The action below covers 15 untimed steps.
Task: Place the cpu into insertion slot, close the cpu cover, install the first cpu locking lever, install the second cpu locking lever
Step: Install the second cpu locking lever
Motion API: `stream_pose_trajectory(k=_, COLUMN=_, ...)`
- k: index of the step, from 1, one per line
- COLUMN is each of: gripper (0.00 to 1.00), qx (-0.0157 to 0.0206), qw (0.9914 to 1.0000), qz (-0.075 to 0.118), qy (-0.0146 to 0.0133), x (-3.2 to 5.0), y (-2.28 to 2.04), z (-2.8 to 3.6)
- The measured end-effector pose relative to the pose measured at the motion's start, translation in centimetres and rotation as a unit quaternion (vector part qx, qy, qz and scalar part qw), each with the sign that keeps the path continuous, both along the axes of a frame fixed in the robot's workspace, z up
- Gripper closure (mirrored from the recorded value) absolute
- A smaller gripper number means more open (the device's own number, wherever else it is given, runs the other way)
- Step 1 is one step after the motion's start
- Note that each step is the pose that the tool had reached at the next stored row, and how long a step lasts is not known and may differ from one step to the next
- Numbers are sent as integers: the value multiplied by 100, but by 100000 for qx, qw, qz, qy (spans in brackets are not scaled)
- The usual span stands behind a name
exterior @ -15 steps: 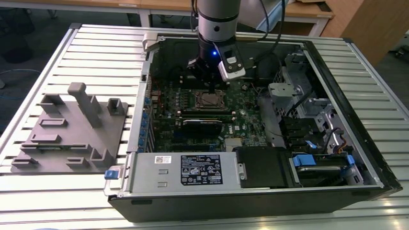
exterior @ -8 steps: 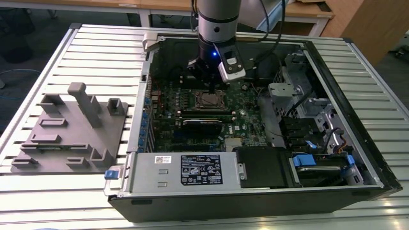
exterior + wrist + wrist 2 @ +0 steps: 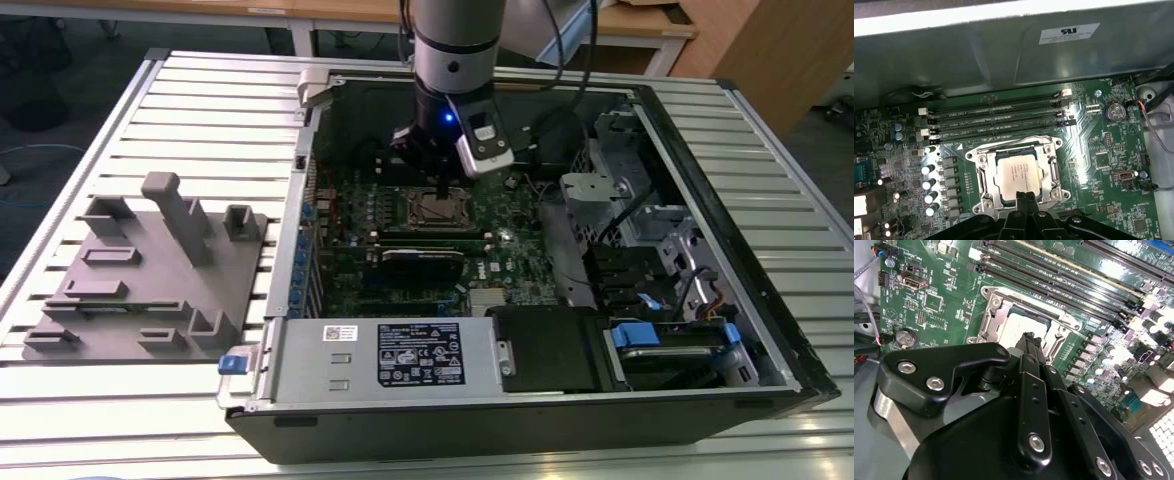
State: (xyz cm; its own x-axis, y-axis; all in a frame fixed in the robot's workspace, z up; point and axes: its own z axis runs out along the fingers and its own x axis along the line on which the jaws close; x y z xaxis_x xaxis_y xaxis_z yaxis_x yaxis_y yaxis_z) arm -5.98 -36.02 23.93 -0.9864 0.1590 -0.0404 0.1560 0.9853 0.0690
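An open computer case (image 3: 747, 330) lies on a slatted metal table (image 3: 200, 90), filling the middle and right of the exterior view, with a grey fixture block (image 3: 147, 275) on the table at centre left. The arm (image 3: 454, 40) comes down from the top centre of that frame, and its pincer (image 3: 442, 180) is low inside the case, just above the socket on the green motherboard (image 3: 514, 255). In the first wrist view the cpu (image 3: 1016, 174) sits flat in the insertion slot (image 3: 988, 175), slightly below the middle of the frame, its pale metal top showing through the window of the cpu cover (image 3: 1016, 150), which lies down around it. Long memory slots (image 3: 994, 117) run across the frame just above the socket, and a round coin cell (image 3: 1114, 111) sits at upper right. The pincer's two black fingers (image 3: 1026, 202) stand pressed together at the bottom centre, their tips at the near edge of the socket frame; they hold nothing. In the second wrist view the pincer (image 3: 1030, 342) rises from the dark linkage in the lower half, its closed tips over the near edge of the cpu (image 3: 1016, 327), with the cover (image 3: 991, 315) framing it in the upper middle of the frame. Whether the tips touch the cover I cannot tell.
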Motion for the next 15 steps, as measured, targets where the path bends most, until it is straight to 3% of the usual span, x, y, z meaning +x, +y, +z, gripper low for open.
stream_pose_trajectory(k=15, gripper=89, qx=543, qw=99999, qz=-1, qy=2, x=1, y=-160, z=0)
